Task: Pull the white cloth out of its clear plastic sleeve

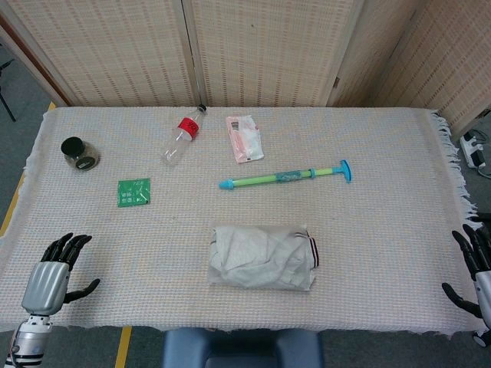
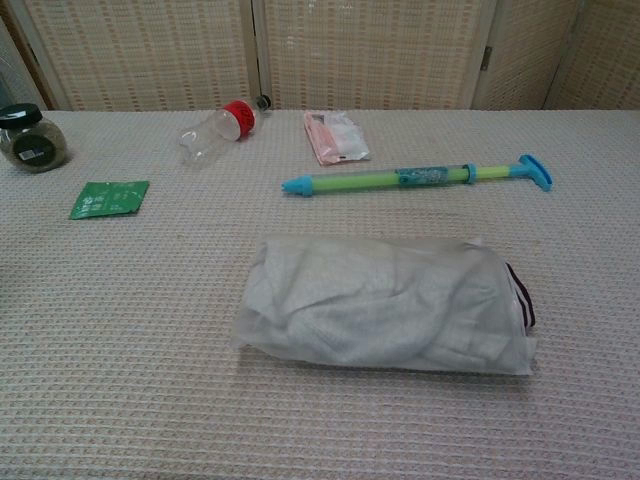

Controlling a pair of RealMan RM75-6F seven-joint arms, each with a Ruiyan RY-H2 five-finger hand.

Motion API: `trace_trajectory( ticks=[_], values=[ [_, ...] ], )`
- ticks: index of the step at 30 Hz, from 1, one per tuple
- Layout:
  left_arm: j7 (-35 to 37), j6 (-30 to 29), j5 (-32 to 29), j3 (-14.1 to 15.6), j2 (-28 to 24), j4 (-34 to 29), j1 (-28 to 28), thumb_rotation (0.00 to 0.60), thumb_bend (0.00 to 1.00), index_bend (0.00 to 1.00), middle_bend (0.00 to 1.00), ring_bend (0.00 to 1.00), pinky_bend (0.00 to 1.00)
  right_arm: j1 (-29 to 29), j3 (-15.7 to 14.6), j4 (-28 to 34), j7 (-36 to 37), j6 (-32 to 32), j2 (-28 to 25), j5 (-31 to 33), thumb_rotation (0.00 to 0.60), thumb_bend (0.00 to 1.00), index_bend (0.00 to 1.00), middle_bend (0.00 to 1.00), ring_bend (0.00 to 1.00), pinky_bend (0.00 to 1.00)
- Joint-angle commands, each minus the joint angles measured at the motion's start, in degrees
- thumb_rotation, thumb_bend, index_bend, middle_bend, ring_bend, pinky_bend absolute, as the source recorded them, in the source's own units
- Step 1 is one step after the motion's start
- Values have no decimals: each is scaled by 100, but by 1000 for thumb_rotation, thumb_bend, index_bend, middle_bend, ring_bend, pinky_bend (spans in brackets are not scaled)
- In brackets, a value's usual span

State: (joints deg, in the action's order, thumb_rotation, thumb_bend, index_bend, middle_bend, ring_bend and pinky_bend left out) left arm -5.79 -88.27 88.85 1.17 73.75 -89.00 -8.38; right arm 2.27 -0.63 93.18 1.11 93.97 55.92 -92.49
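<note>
Item: white cloth (image 2: 380, 300), folded and bundled inside its clear plastic sleeve (image 2: 262, 335), lying flat near the front centre of the table (image 1: 383, 230), long axis running left to right. Condition: cloth wholly inside the sleeve; a dark striped hem shows at the right-hand end, which appears to be the sleeve's mouth, while the left-hand end looks closed, though the film is too cloudy to be sure. Status of task: not begun; neither hand touches the bundle. Recommended handling, as a judgement: one hand should pin or pinch the sleeve alone at its closed left end, taking film and not fabric, while the other reaches into the mouth, catches the hem, and draws the cloth out along the sleeve's length, low and parallel to the table, so the film does not bunch and drag with it. Slippery film may slide on the woven covering if held too lightly. Left hand (image 1: 54, 277): at the front left corner, raised over the table edge, fingers spread and extended, holding nothing, well apart from the sleeve. Right hand (image 1: 476, 268): at the far right edge, only partly within the head view, fingers apart, nothing visible in it, also well apart from the sleeve. Other items present beyond the bundle: blue and green pump toy (image 1: 285, 176), clear bottle (image 1: 178, 141), pink packet (image 1: 244, 138), green sachet (image 1: 133, 192), dark-lidded jar (image 1: 80, 153).
</note>
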Motion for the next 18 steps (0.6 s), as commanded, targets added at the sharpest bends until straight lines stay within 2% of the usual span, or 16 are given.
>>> trace_trajectory(
  ticks=[1,4,6,8,9,10,11,13,15,18],
  values=[
    [74,72,98,69,-32,-39,-5,532,220,197,217,120,194,-18,12,17,-34,-38,14,-5,600,168,0,0,0,0],
    [453,226,323,223,-33,-127,-55,536,219,197,218,122,206,-41,4,30,-99,-98,29,-34,600,168,0,0,0,0],
    [601,360,485,347,47,-183,-94,537,218,200,271,161,279,-47,6,43,-139,-115,45,-48,600,169,0,0,0,0],
    [578,518,685,438,163,-213,-186,535,214,215,470,375,526,-52,11,68,-174,-130,62,-51,600,169,0,0,0,0],
    [526,614,793,482,222,-224,-245,535,212,223,557,472,615,-57,14,84,-193,-140,72,-55,600,169,0,0,0,0],
    [427,747,906,528,318,-247,-318,535,209,233,711,636,746,-71,19,108,-224,-159,88,-65,600,168,0,0,0,0],
    [346,814,989,546,417,-257,-361,535,208,250,829,754,830,-85,24,123,-257,-176,104,-77,600,168,0,0,0,0],
    [7,753,1220,471,792,-71,-410,536,207,297,963,903,939,-121,34,152,-364,-227,152,-98,600,169,0,0,0,0],
    [-112,651,1439,404,1272,227,-452,545,206,366,1000,983,993,-156,35,174,-474,-305,197,-96,600,168,0,0,0,0],
    [-2,848,1460,357,1719,460,-595,559,206,439,1000,1000,1000,-188,23,194,-532,-409,218,-73,600,168,0,0,0,0]
  ],
)
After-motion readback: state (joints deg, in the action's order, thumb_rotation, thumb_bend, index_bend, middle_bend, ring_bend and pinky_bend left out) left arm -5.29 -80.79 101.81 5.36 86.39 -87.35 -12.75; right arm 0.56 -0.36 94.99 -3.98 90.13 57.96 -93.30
